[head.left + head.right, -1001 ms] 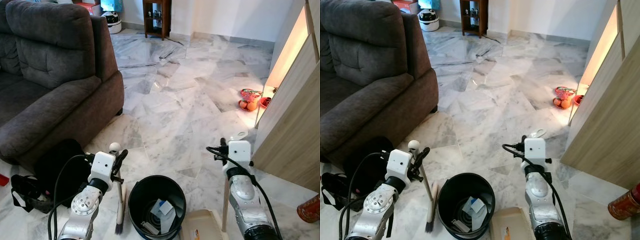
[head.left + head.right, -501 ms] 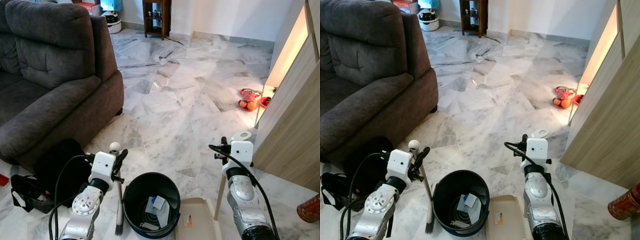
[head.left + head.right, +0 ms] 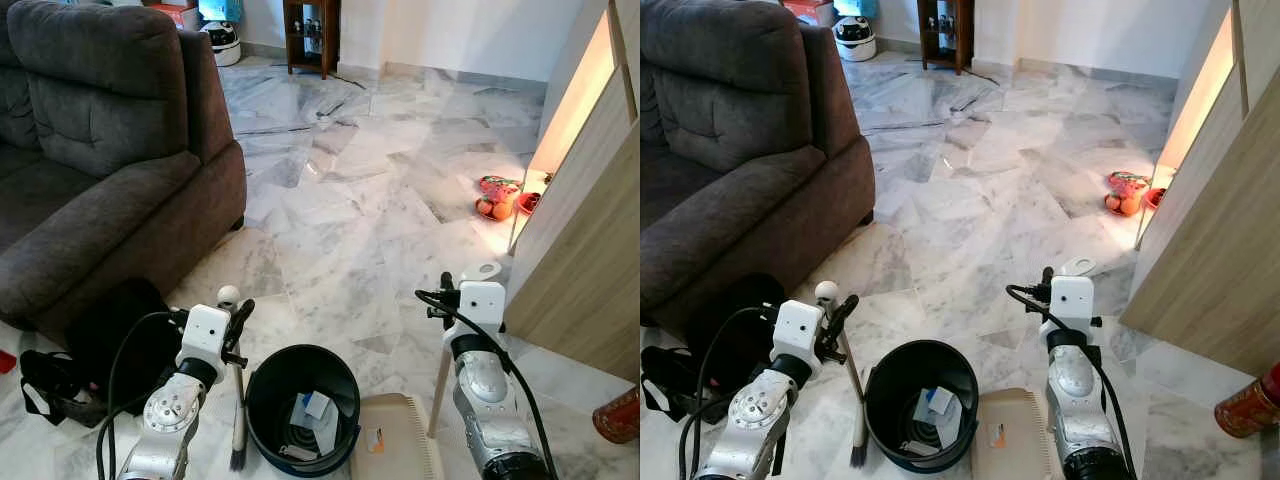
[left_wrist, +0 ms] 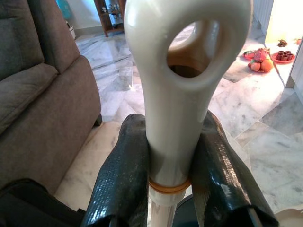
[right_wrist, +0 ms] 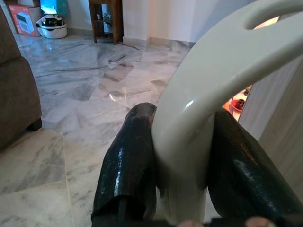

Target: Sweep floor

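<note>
The left tool is squeezing the cream handle of a small brush. Its two black fingers are pressing on both sides of the handle, just under the round hole at the top. The left arm is bending up from the bottom of the head view, with the wrist pointing forward and a little down. The brush is standing almost straight up, and its dark bristles are touching the marble floor just to the left of a black bucket.

The right tool is gripping the curved cream handle of a dustpan. The right arm is also reaching up from below, with its wrist high. The handle is slanting down to the flat pan, which is lying on the floor just to the right of the bucket, touching it or almost.

The bucket is sitting between the brush and the dustpan. Some paper scraps are lying inside it.

A grey sofa is standing on the left, with a black bag on the floor in front of it. A wooden cabinet is standing on the right.
</note>
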Robot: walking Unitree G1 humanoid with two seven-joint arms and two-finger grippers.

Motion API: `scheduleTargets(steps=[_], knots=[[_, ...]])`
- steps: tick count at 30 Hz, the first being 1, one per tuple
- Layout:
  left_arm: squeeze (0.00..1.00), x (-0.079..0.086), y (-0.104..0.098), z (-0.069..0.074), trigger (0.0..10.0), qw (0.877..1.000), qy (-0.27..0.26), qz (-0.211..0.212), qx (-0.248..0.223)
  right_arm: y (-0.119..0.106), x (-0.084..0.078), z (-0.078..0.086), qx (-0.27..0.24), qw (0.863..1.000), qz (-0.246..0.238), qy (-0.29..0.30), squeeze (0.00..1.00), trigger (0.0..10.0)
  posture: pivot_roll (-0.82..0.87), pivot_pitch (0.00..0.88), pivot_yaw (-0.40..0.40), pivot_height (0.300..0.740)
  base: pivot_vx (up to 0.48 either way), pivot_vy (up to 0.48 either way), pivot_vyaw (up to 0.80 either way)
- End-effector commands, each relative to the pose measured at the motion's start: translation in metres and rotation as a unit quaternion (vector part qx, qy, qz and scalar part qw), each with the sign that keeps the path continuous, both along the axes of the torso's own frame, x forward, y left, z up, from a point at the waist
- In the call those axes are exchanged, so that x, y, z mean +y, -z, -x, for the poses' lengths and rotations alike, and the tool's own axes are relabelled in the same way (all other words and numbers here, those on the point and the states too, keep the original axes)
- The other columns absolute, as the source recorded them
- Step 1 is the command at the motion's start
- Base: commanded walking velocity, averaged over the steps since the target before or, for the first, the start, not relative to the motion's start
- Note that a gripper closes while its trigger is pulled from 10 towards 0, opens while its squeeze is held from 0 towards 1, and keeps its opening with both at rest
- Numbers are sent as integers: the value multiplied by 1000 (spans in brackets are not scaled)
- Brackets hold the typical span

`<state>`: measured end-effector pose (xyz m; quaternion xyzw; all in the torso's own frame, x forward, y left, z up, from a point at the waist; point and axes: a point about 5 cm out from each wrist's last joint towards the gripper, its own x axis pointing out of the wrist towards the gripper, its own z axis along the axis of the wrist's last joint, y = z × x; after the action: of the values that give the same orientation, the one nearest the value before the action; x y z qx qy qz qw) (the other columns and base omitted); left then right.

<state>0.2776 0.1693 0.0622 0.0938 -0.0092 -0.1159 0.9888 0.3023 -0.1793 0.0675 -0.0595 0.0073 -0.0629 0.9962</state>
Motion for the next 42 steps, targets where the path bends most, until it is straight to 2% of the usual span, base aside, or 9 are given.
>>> scheduleTargets(steps=[1, 31, 42], knots=[[0, 4, -9, -1, 10000, 1000, -5, -3, -22, -11, 6, -3, -31, 999, -9, -10, 0, 10000, 66, 58, 58, 740, 0, 0, 0], [0, 5, -10, -2, 10000, 1000, 1, -3, -23, -10, 8, -6, -28, 1000, -1, -14, 0, 10000, 75, 21, 67, 740, 0, 0, 0], [0, 4, -11, -1, 10000, 1000, 7, -2, -24, -10, 8, -5, -28, 1000, -1, -13, 0, 10000, 72, 7, 70, 740, -245, 0, 0]])
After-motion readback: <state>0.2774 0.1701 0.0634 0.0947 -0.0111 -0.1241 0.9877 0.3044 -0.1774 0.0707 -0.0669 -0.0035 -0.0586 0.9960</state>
